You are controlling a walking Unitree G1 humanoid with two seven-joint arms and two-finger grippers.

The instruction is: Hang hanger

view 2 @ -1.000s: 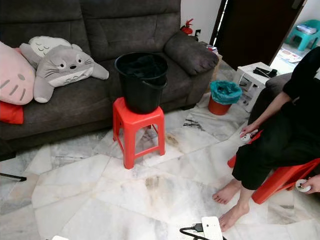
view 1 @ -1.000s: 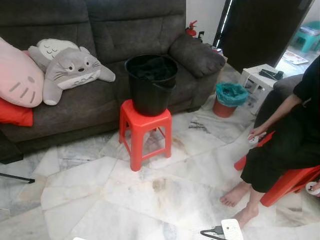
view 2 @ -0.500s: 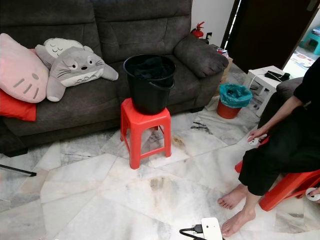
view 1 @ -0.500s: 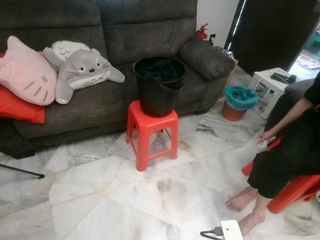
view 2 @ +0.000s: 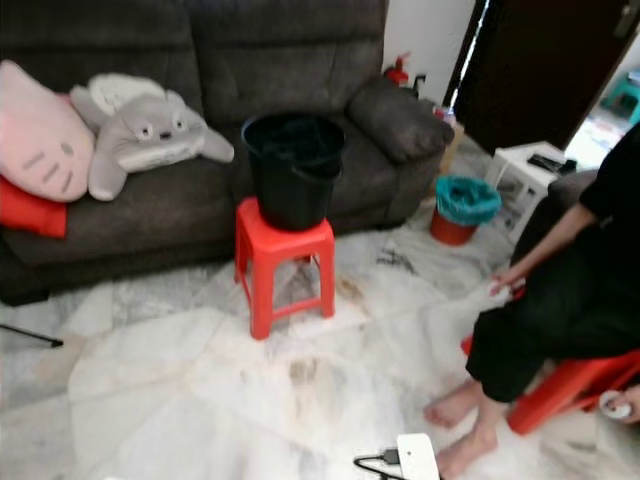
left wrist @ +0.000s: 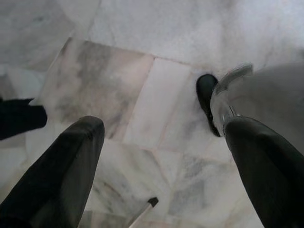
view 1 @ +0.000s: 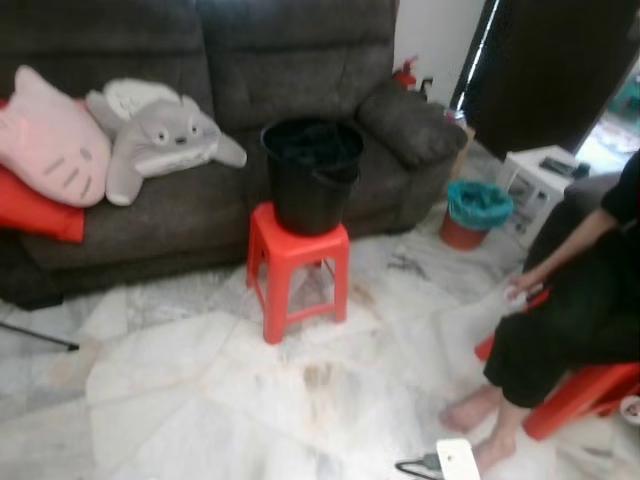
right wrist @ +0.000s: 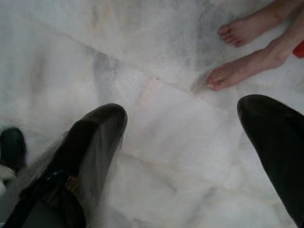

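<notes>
A living room with a white marble floor [view 1: 250, 400] and a dark grey sofa [view 1: 200, 190] along the far side. No writing or label can be read anywhere; both eye views are slightly blurred.

On the sofa lie a pink cat-face cushion [view 1: 45, 135] over a red cushion [view 1: 35, 205], and beside them a grey-and-white plush [view 1: 160, 135]. In front of the sofa a red stool [view 1: 297, 265] carries a black bucket [view 1: 310, 170]; the bucket holds something dark, too dim to tell what. To the right of the sofa a small red bin [view 1: 478, 210] has a teal bag lining it; what is in it cannot be told. Beyond it stands a white side table [view 1: 540, 180] with a dark object on top.

A person in black [view 1: 575, 300] sits at the right on a red seat [view 1: 580, 395], bare feet [right wrist: 237, 52] on the floor. A white part of the robot shows at the near edge of the view.

No hanger can be made out in these pictures.

The left gripper [left wrist: 166, 156] hangs over the floor, its fingers [left wrist: 71, 161] spread wide with nothing between them. The right gripper [right wrist: 190, 142] hangs over the floor near the person's feet, its fingers [right wrist: 95, 137] also wide apart and holding nothing.
</notes>
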